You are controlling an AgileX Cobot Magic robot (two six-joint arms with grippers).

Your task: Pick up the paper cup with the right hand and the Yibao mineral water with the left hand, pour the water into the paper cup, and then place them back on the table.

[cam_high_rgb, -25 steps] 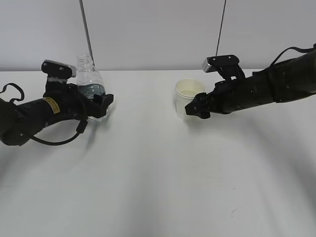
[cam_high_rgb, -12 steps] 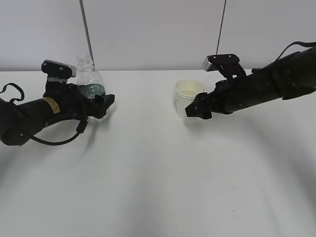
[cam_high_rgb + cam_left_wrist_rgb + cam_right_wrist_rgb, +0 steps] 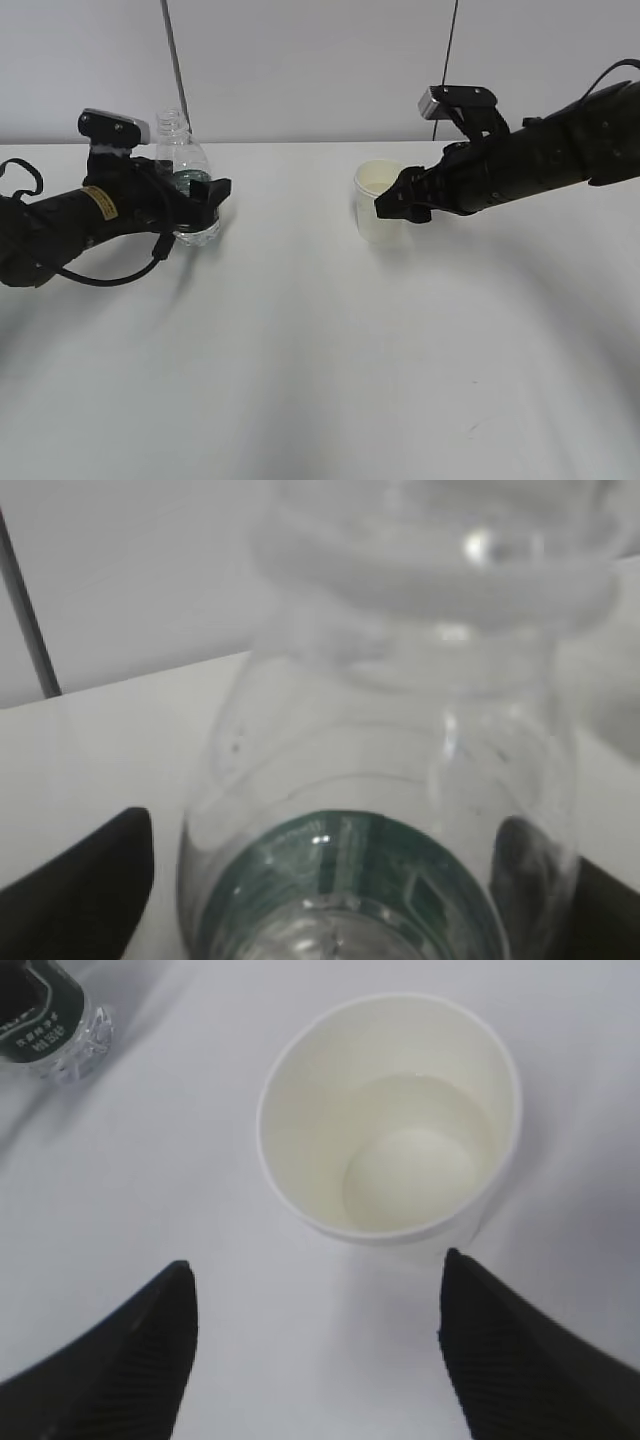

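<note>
The Yibao mineral water bottle stands upright on the white table, uncapped, and fills the left wrist view. My left gripper has a jaw on each side of its green label. A strip of table shows between the left finger and the bottle, so the gripper is open. The paper cup stands upright on the table with a little water in it. My right gripper is open and empty, its fingertips just short of the cup. Midway between those tips is bare table.
Two thin dark cables hang in front of the pale back wall. The bottle's base also shows at the top left of the right wrist view. Bare white tabletop lies between the two arms and toward the front.
My right gripper has lifted and drawn slightly back from the cup, which stays put. My left arm has risen a little while the bottle stays in place.
</note>
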